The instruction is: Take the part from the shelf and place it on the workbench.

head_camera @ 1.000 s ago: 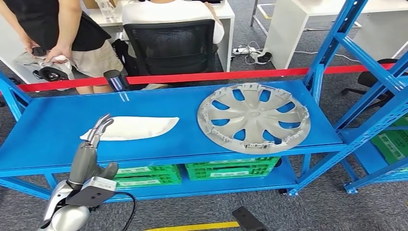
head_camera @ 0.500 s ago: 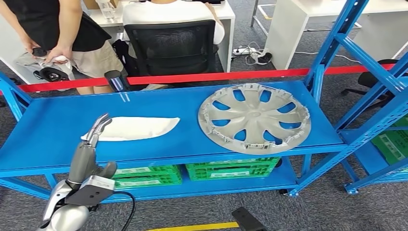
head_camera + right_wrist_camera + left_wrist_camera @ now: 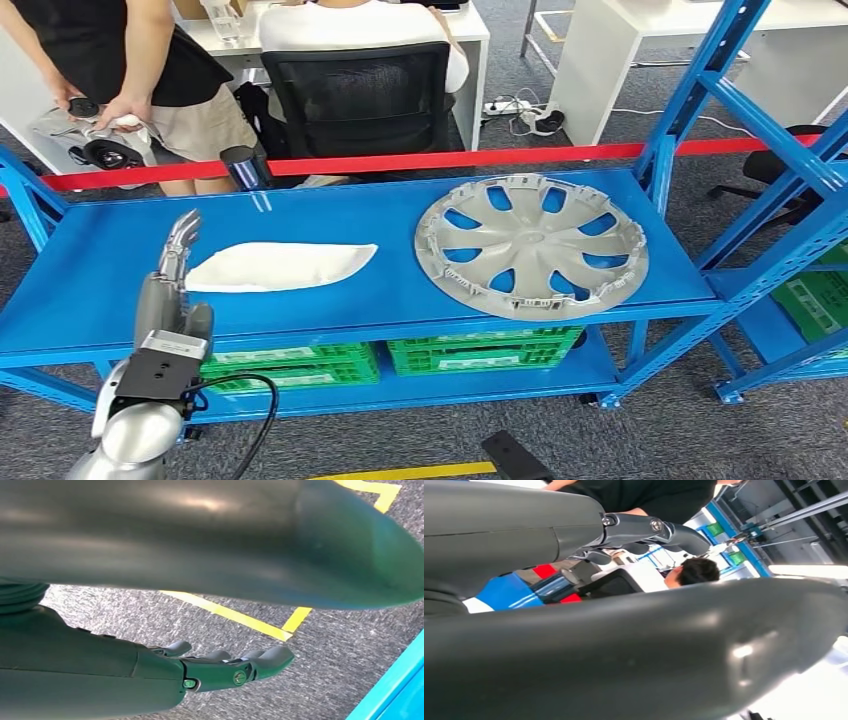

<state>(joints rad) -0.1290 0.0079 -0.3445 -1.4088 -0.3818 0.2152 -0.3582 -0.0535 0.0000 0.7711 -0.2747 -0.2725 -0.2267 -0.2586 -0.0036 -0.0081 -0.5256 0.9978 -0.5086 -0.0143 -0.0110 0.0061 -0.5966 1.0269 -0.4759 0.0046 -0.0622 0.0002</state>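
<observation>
White flat leaf-shaped part (image 3: 278,267) lies on the blue metal shelf (image 3: 90,275), left of centre, with the left hand (image 3: 170,285) held just beside its near-left tip.

Left hand, grey-palmed with dark jointed fingers (image 3: 182,235), stands upright over the shelf's front edge on a silver arm, fingers stretched straight and close together, grasping nothing; whether the fingertips touch the part cannot be told. Right hand (image 3: 220,667) hangs over grey speckled carpet crossed by yellow tape, fingers nearly straight and unclenched, holding nothing. Further right on the smooth shelf top rests a round silver plastic wheel cover (image 3: 531,245) with spoked cut-outs. Green slatted plastic crates (image 3: 470,352) sit on the lower level. Behind the shelf runs a red tape (image 3: 450,158), then a black mesh office chair (image 3: 362,95).
</observation>
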